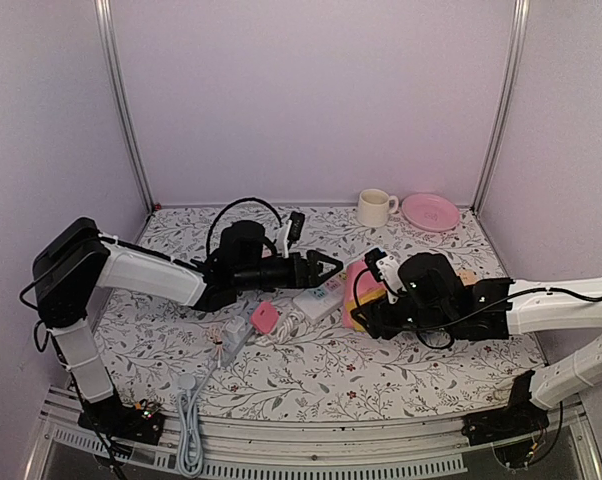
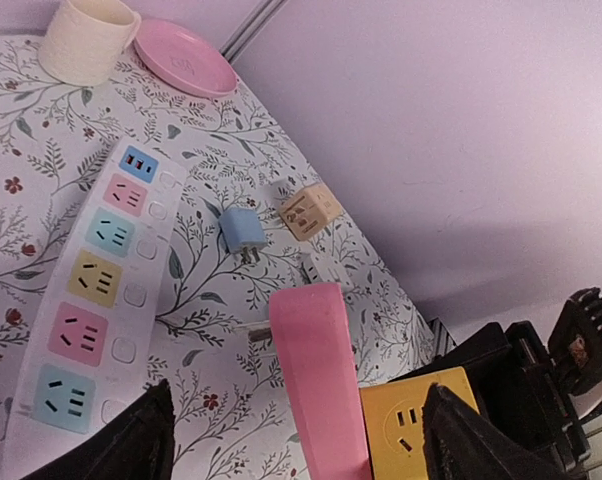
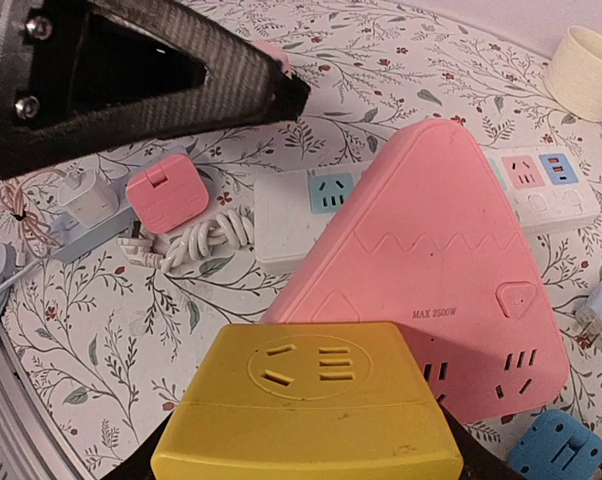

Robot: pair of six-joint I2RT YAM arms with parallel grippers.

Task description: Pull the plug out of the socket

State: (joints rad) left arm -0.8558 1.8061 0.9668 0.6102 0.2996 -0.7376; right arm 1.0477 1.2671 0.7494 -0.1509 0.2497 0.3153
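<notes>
A pink triangular socket block [image 1: 358, 277] is held tilted above the table's middle, with a yellow cube plug [image 1: 365, 301] against its near edge. My right gripper [image 1: 371, 312] is shut on the yellow plug [image 3: 316, 395]. The plug fills the bottom of the right wrist view and hides the fingers, and the pink socket [image 3: 436, 290] rises behind it. My left gripper [image 1: 329, 266] is open just left of the socket. In the left wrist view the socket [image 2: 316, 385] shows edge-on between the spread fingers [image 2: 131, 445], and the yellow plug [image 2: 411, 425] is beside it.
A white power strip [image 1: 316, 301] with coloured outlets lies under the socket's left side. A small pink plug [image 1: 265, 317] and white cables lie left of it. A blue plug [image 2: 243, 230] and a beige cube [image 2: 311, 210] lie beyond. A cup [image 1: 375, 208] and a pink plate [image 1: 430, 211] stand at the back.
</notes>
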